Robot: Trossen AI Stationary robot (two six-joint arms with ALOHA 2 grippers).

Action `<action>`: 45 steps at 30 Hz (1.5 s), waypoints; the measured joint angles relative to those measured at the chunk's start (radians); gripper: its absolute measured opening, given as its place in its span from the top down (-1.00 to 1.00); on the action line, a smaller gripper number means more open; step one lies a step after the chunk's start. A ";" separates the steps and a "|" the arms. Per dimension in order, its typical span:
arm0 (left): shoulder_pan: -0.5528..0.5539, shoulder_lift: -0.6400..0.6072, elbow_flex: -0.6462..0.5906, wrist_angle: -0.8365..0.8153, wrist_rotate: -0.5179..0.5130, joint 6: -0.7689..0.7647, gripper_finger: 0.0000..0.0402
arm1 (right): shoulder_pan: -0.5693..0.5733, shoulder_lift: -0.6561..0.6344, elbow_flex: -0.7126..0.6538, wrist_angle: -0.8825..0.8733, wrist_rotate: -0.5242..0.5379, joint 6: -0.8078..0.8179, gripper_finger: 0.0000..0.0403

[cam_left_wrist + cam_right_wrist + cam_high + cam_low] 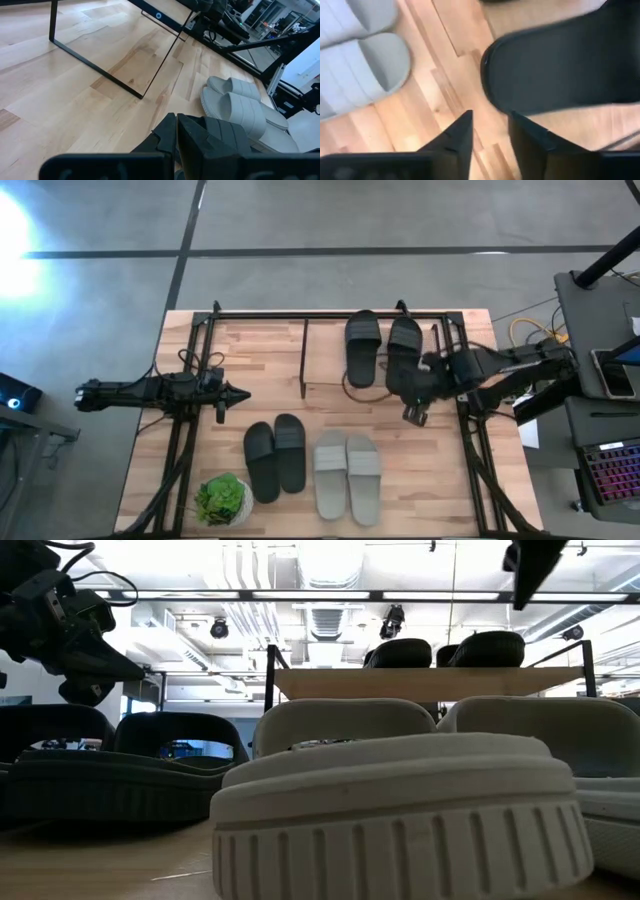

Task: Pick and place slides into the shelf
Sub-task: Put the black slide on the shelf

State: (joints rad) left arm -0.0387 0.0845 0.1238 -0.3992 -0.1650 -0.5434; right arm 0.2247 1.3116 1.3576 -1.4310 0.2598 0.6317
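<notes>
The black slide is judged light, soft and bendy, best pinched at its heel edge; right hand is seen nearly shut, empty.

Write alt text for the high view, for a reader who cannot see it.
Overhead, a wooden table holds a small wooden shelf on thin black legs with one black pair of slides on top; the right gripper hovers just off that pair's heel end. A second black pair, a light grey pair and a potted plant sit nearer, with the left gripper waiting, shut.
</notes>
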 joint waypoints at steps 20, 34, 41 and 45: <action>0.000 0.000 0.000 0.000 0.000 0.000 1.00 | -0.457 -0.207 -0.169 -0.133 -0.020 0.289 0.96; 0.000 0.000 0.000 0.000 0.000 0.000 1.00 | -0.580 -0.040 -0.107 -0.077 -0.014 0.149 0.96; 0.000 0.000 0.000 0.000 0.000 0.000 1.00 | -0.609 -0.009 -0.084 0.030 -0.011 0.083 0.96; 0.000 0.000 0.000 0.000 0.000 0.000 1.00 | -0.631 0.003 -0.070 0.045 0.002 0.058 0.96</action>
State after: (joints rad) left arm -0.0388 0.0845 0.1242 -0.3992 -0.1650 -0.5430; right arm -0.4067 1.3142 1.2873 -1.3865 0.2615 0.6897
